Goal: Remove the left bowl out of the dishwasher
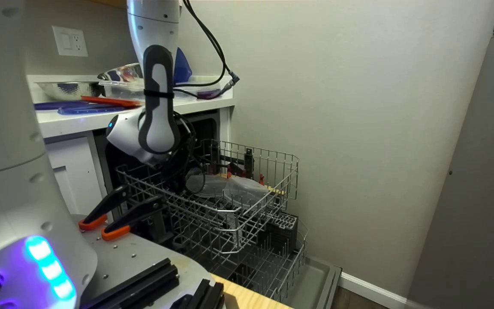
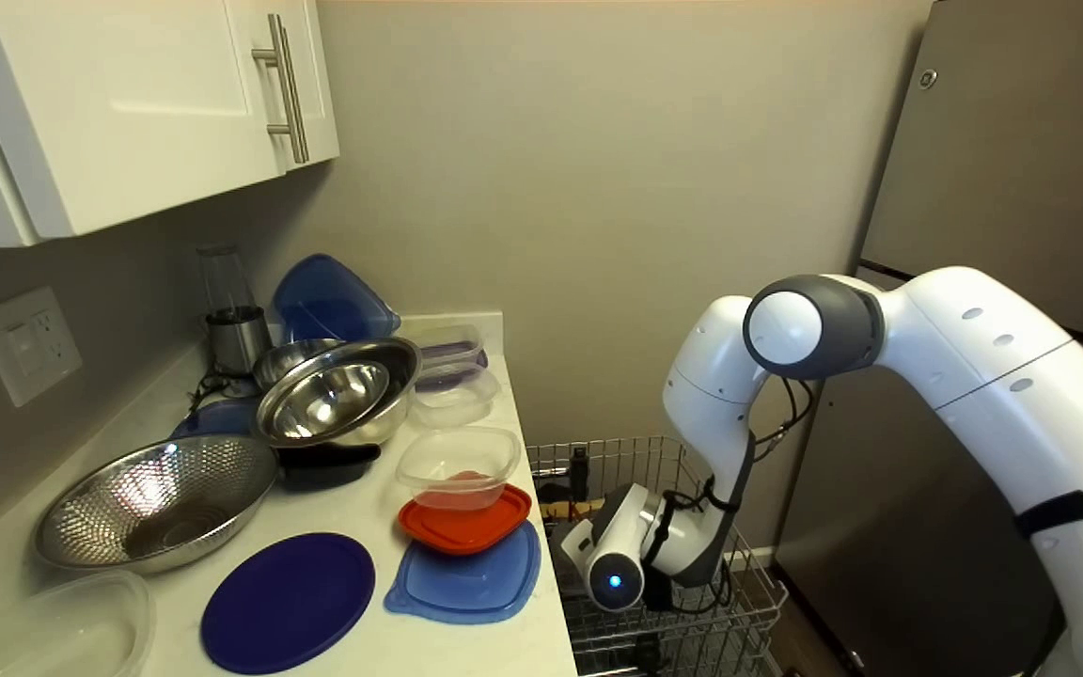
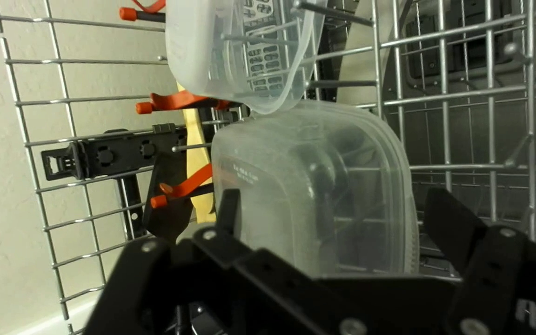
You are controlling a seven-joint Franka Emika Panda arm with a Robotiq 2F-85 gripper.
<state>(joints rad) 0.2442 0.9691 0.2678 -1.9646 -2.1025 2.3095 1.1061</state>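
The left bowl, a translucent pale container with rounded corners, lies in the upper wire rack of the dishwasher (image 1: 313, 279). It shows in an exterior view (image 1: 207, 184) and in the wrist view (image 3: 305, 172), where its base and one side face the camera. My gripper (image 3: 338, 209) is open and empty, with the bowl between its fingers in the wrist view. The left finger overlaps the bowl's left edge; a gap shows at the right finger. I cannot tell whether they touch. In an exterior view the arm hides the bowl (image 2: 631, 541).
A second translucent container (image 1: 245, 191) lies beside the left bowl; it tops the wrist view (image 3: 244, 51). Wire tines, a yellow utensil (image 3: 196, 158) and red-tipped holders (image 3: 179, 102) are close. The rack's rim (image 1: 251, 150) surrounds them. The counter (image 2: 494, 649) holds lids and bowls.
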